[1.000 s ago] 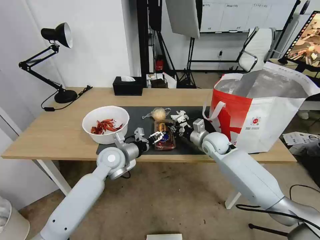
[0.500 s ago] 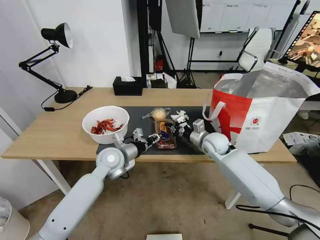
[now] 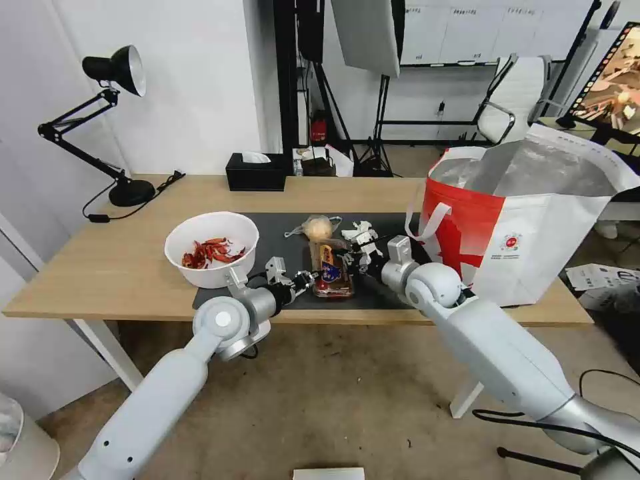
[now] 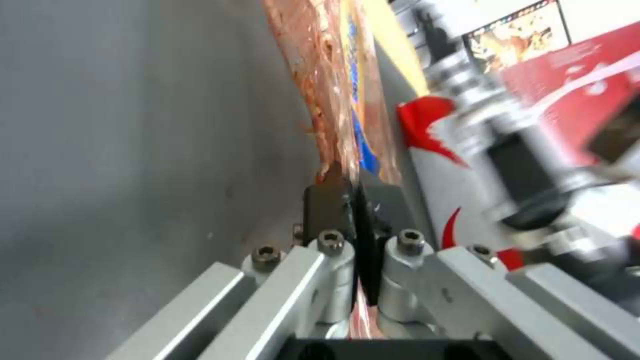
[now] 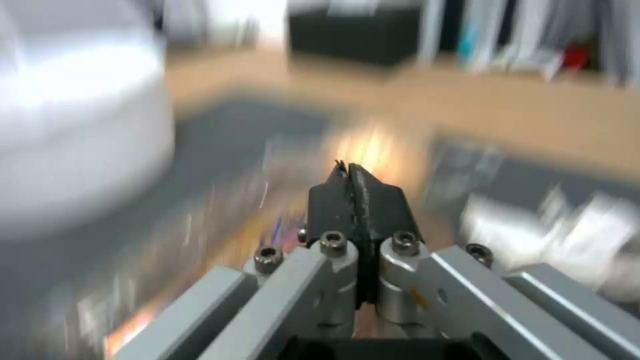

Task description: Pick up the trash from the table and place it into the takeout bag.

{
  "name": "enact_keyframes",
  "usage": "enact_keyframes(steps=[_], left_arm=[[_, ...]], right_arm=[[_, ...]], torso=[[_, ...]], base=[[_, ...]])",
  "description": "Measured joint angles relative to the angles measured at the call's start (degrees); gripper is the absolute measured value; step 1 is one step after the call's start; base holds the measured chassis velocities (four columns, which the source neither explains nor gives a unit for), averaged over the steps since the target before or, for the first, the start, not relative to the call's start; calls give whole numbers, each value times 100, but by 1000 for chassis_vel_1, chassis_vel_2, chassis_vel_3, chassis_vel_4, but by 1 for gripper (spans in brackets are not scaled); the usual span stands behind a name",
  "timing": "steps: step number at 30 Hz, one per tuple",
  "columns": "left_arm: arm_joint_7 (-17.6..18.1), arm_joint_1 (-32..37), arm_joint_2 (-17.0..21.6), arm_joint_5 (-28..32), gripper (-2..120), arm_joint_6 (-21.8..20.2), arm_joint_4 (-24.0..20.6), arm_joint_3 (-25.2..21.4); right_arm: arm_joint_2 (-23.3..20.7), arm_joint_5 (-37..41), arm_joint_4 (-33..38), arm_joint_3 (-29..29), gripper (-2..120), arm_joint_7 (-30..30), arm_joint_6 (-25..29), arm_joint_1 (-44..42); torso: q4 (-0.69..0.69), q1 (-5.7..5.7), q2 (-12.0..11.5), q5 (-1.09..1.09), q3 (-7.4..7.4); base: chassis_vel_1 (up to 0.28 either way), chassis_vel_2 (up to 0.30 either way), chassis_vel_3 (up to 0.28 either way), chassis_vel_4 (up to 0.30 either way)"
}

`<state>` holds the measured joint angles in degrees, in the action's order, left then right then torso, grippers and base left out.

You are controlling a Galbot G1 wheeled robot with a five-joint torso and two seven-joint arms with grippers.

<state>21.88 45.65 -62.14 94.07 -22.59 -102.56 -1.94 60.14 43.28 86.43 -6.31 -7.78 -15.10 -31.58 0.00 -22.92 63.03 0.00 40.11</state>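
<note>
A clear hinged plastic tray (image 3: 331, 272) with red scraps sits tilted on the dark grey mat (image 3: 280, 230) of the table (image 3: 120, 267). My left gripper (image 3: 309, 275) is shut on its near left rim; the left wrist view shows the tray (image 4: 333, 100) pinched in that gripper (image 4: 353, 192). My right gripper (image 3: 351, 252) is shut at the tray's far right edge, and its jaws (image 5: 348, 172) are pressed together. Behind lie a small clear bag (image 3: 318, 227) and a crumpled white tissue (image 3: 361, 233). A white bowl (image 3: 211, 248) of chili shells stands to the left. The takeout bag (image 3: 527, 227) stands open on the right.
A black tissue box (image 3: 255, 172) sits at the table's back edge and a black desk lamp (image 3: 113, 120) at the back left. The takeout bag's white handle (image 3: 427, 223) hangs close to my right wrist. A white office chair (image 3: 517, 100) stands behind the table.
My left gripper has gone from open to shut on the tray's rim. The tray has stayed in nearly the same pose. My right gripper has barely moved.
</note>
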Motion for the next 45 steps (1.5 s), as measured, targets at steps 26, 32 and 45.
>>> enact_keyframes(steps=[26,32,45], left_arm=[[-1129,-3482,173,-1603,0,829,333,1391],[-1797,-4853,-767,-3137,0,1223,1732,2915],[-2983,-5719,-1600,-5630,0,1711,3231,4022]], right_arm=[[-78,-837,2623,1748,90,1276,908,-3494],[-21,-948,2744,1777,100,1280,846,-3619],[44,-1166,2812,1807,100,1167,860,-3943]], torso=[[-2,0,-1,1,0],[-2,0,-1,2,0],[-1,0,-1,1,0]], base=[[0,0,0,0],[0,0,0,0],[0,0,0,0]])
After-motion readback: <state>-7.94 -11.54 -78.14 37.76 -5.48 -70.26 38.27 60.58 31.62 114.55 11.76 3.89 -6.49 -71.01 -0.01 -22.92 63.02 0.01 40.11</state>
